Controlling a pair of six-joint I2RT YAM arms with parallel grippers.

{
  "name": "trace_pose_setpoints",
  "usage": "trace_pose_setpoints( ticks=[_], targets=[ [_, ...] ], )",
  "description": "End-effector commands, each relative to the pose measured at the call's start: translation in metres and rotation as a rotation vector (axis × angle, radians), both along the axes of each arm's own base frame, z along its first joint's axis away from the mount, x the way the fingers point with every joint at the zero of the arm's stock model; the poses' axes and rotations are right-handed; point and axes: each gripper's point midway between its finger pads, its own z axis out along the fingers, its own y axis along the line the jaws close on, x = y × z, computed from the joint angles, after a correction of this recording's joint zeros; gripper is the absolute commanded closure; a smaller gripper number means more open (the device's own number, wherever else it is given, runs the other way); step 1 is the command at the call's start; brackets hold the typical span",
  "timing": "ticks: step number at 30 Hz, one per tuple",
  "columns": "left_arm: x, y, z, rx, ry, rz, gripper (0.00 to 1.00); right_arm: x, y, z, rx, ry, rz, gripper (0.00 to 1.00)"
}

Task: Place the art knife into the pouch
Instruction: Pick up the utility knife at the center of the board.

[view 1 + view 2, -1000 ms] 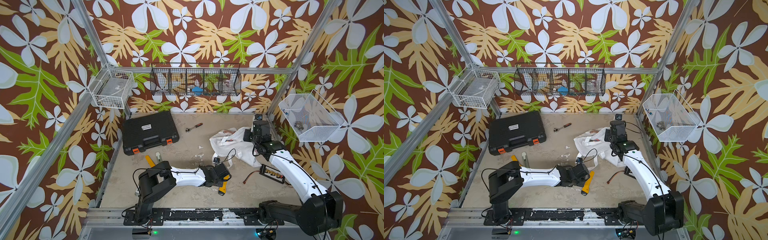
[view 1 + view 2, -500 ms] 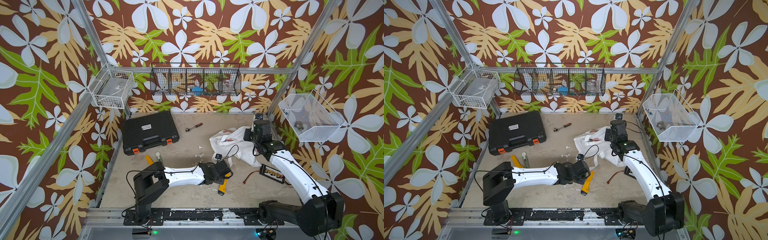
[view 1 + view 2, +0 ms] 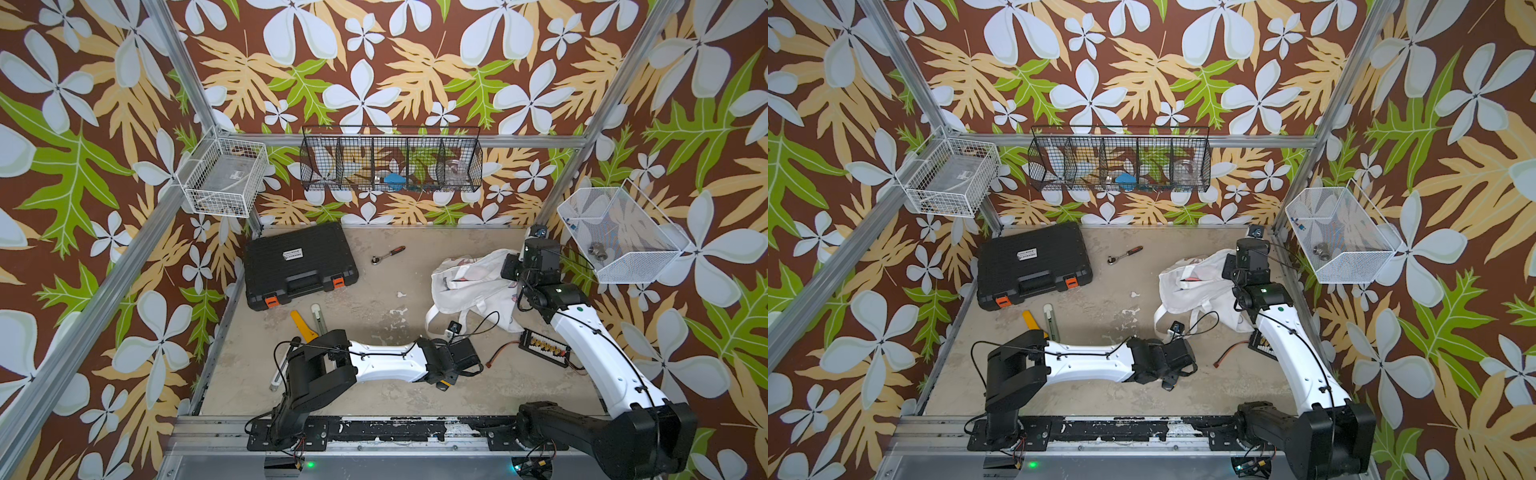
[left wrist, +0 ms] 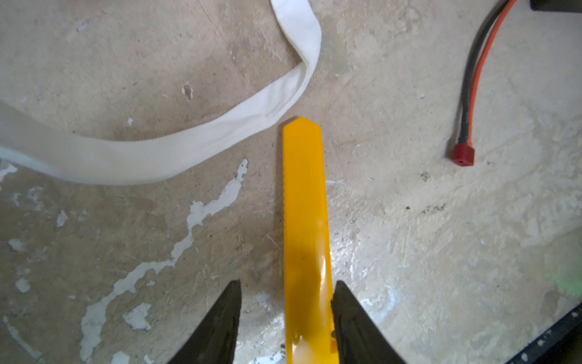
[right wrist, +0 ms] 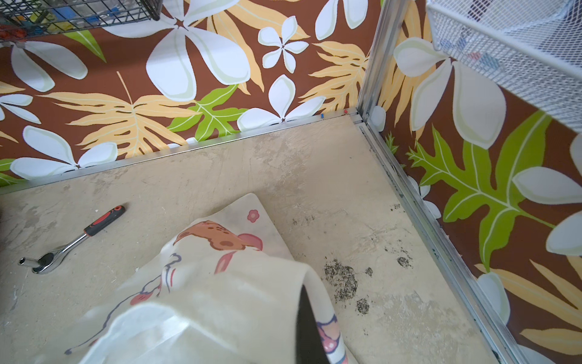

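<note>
Left gripper (image 4: 287,283) just popped about half open, so the yellow art knife (image 4: 305,236) lies loose between its jaws on the counter (image 3: 498,386), lower centre in both top views, not yet inside the pouch (image 3: 469,282) mid-right, which the closed right gripper (image 3: 510,269) pinches.

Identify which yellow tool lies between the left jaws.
The yellow knife whose tip nears the pouch's white strap, between the left gripper's open jaws. The other yellow tool lies near that arm's base, beside a grey cutter.
</note>
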Motion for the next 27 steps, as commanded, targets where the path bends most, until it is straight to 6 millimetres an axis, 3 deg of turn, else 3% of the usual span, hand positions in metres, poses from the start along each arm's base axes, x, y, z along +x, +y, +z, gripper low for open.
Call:
trace_pose_setpoints(
  ticks=[1, 9, 20, 27],
  targets=[
    [0.000, -0.001, -0.001, 0.032, -0.024, -0.019, 0.49, 0.002, -0.003, 0.006, 0.017, -0.021, -0.007, 1.00],
    [-0.001, -0.014, -0.015, 0.089, -0.030, -0.048, 0.49, 0.000, -0.009, 0.011, 0.041, -0.042, -0.008, 1.00],
    [0.000, -0.007, -0.039, 0.163, -0.027, -0.043, 0.50, 0.001, -0.006, 0.009, 0.052, -0.046, 0.008, 1.00],
    [-0.001, -0.008, -0.033, 0.144, -0.024, -0.044, 0.67, 0.001, -0.005, 0.006, 0.055, -0.042, 0.012, 1.00]
  ],
)
